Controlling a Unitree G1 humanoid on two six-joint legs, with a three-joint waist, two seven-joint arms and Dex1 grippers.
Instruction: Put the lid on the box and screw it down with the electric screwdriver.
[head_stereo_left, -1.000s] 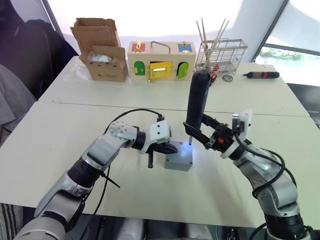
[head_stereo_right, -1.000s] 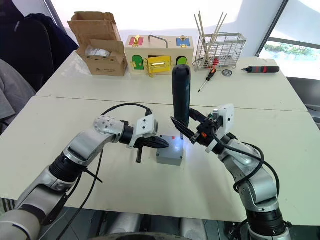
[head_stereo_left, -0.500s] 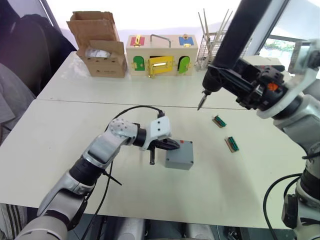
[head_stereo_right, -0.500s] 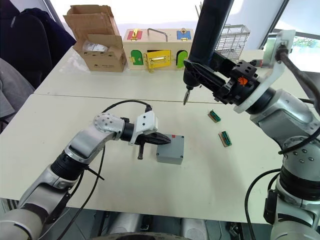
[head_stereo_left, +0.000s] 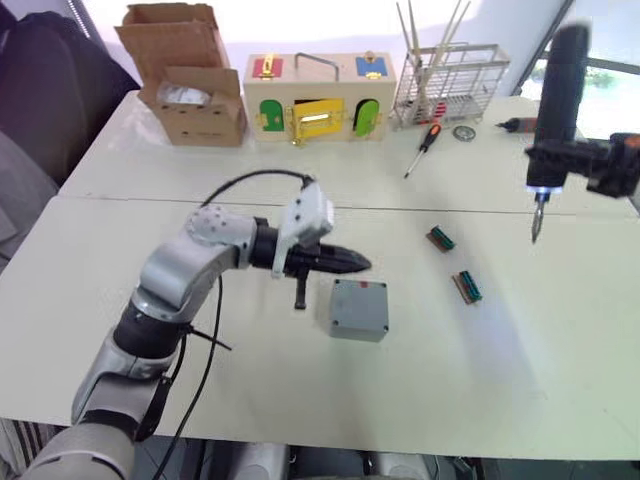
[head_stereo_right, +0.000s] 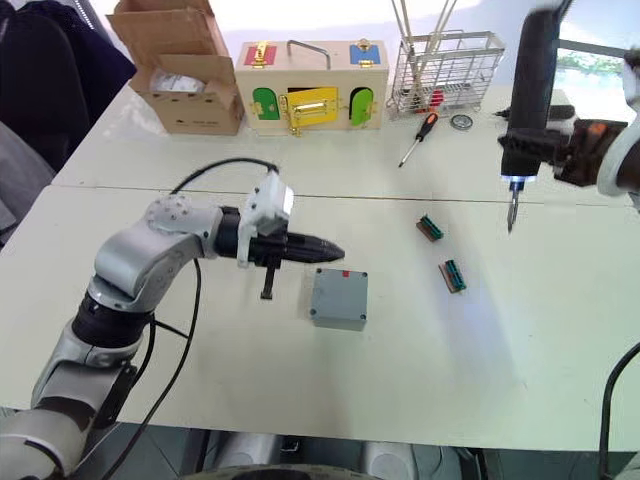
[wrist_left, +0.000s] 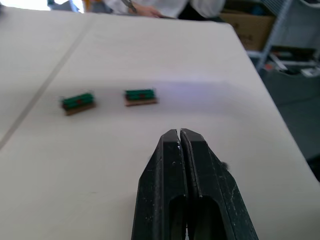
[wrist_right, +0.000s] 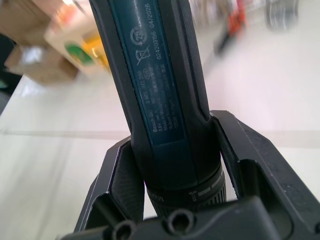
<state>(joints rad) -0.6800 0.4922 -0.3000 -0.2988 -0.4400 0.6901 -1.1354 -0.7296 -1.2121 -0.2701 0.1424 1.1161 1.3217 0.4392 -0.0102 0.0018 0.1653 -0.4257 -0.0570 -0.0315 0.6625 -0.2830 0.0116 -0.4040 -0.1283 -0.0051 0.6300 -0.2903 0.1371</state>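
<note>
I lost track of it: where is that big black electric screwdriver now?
The right gripper holds the electric screwdriver upright above the table's right side, beyond two green connectors.

White table (head_stereo_left: 520, 340): grey box (head_stereo_left: 358, 309) at centre; two green connectors (head_stereo_left: 453, 263) to its right; cardboard carton (head_stereo_left: 188, 75), wooden box (head_stereo_left: 316, 97), wire basket (head_stereo_left: 450, 83) and manual screwdriver (head_stereo_left: 421, 148) along the top.

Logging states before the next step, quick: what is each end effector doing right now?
Left end effector: shut, holding nothing.
Right end effector: shut on the electric screwdriver.
</note>
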